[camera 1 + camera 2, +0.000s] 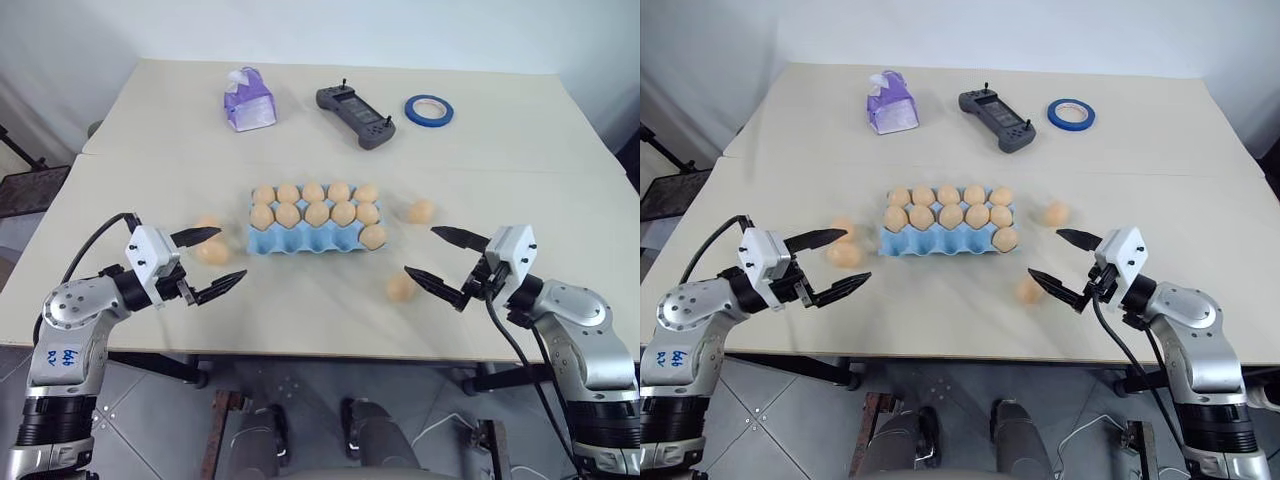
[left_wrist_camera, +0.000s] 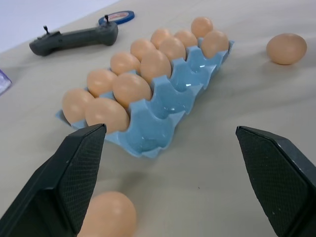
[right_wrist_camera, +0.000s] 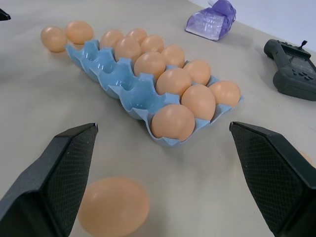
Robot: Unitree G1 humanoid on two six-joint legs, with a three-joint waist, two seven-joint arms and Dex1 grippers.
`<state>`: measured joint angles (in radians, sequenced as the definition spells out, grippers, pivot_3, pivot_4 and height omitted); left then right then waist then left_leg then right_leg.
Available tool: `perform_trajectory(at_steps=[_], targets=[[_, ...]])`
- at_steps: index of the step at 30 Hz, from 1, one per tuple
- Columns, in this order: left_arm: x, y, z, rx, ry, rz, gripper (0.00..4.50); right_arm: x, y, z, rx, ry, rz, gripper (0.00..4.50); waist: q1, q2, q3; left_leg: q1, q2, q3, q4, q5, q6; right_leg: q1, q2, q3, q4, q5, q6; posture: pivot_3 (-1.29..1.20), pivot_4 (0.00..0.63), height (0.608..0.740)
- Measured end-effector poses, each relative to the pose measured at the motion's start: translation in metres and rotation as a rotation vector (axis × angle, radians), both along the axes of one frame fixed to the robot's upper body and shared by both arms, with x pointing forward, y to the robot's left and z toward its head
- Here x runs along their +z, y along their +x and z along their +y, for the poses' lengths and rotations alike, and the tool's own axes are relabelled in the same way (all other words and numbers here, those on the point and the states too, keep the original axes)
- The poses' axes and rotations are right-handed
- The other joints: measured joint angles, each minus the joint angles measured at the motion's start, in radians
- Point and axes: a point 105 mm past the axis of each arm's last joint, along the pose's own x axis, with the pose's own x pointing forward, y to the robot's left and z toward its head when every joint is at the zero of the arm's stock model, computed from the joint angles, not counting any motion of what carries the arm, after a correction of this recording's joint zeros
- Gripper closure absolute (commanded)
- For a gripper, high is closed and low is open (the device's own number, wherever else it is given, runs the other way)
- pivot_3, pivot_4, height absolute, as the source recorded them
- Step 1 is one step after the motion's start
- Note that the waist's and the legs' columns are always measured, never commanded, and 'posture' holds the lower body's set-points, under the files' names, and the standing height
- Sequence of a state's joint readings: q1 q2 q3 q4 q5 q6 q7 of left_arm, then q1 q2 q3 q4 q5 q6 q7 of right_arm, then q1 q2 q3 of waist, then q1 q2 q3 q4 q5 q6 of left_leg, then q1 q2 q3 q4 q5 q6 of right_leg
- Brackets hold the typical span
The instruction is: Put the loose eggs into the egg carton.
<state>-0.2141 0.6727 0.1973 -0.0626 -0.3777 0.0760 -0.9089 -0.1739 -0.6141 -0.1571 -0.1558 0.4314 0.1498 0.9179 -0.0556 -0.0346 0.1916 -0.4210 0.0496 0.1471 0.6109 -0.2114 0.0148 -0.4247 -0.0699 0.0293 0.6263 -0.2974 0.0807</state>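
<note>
The light blue egg carton (image 1: 300,244) lies at the table's middle. Its two back rows are full of tan eggs, and one egg (image 1: 372,236) sits at the right end of the front row. Two loose eggs (image 1: 213,251) lie just left of the carton. Another loose egg (image 1: 421,211) lies to its right, and one more (image 1: 401,287) sits nearer the front edge. My left gripper (image 1: 228,256) hovers open beside the left pair, one of which (image 2: 106,215) is close to its left finger. My right gripper (image 1: 422,251) hovers open just above and right of the front-right egg (image 3: 113,205).
A purple tissue pack (image 1: 248,100), a dark handheld controller (image 1: 355,116) and a blue tape roll (image 1: 428,110) stand at the back of the table. The table's front edge runs just below both grippers.
</note>
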Motion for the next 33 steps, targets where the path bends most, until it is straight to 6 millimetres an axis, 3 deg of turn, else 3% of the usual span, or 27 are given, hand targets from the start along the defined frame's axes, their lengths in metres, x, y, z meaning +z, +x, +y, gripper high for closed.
perform_trajectory(at_steps=[6,11,17,19,24,33], targets=[[-0.009,0.001,-0.017,-0.046,-0.021,0.022,0.0,-0.011,-0.005,-0.007,-0.035,0.005,0.03,0.02,0.001,0.0,0.0,0.0,-0.001,0.0,0.0,0.0,0.001,0.0,-0.001,0.0,0.0,0.001,0.001,0.0,0.15,0.74],[-0.019,-0.005,-0.029,-0.143,0.002,0.054,0.0,-0.026,-0.024,-0.039,-0.107,-0.06,0.084,0.02,0.003,0.0,0.0,0.0,-0.001,0.0,0.0,-0.001,0.002,0.001,-0.001,0.0,-0.001,0.0,0.001,0.0,0.15,0.74],[-0.024,-0.014,-0.057,-0.325,-0.008,0.088,0.0,-0.041,-0.038,-0.049,-0.084,-0.102,0.126,0.02,-0.003,0.0,0.0,0.004,-0.001,0.001,0.001,0.0,0.003,0.007,0.0,0.0,-0.006,0.0,-0.005,0.0,0.15,0.74],[-0.026,-0.016,-0.063,-0.365,0.0,0.093,0.0,-0.043,-0.036,-0.044,-0.07,-0.099,0.126,0.02,-0.007,0.0,0.0,0.012,-0.001,0.002,0.001,0.0,0.004,0.015,0.0,0.0,-0.008,0.0,-0.005,0.0,0.15,0.74],[-0.029,-0.017,-0.062,-0.376,0.002,0.102,0.0,-0.047,-0.023,-0.015,0.009,-0.096,0.119,0.02,-0.02,0.0,0.0,0.013,0.0,0.002,0.0,0.0,0.004,0.017,-0.001,0.001,-0.011,0.001,-0.006,0.0,0.15,0.74],[-0.034,-0.017,-0.053,-0.317,-0.016,0.115,0.0,-0.063,0.021,0.016,0.01,-0.074,0.161,0.02,-0.026,0.0,0.0,0.012,-0.001,0.001,-0.006,0.0,0.004,0.014,-0.002,0.0,-0.013,0.0,-0.007,0.0,0.15,0.74]])
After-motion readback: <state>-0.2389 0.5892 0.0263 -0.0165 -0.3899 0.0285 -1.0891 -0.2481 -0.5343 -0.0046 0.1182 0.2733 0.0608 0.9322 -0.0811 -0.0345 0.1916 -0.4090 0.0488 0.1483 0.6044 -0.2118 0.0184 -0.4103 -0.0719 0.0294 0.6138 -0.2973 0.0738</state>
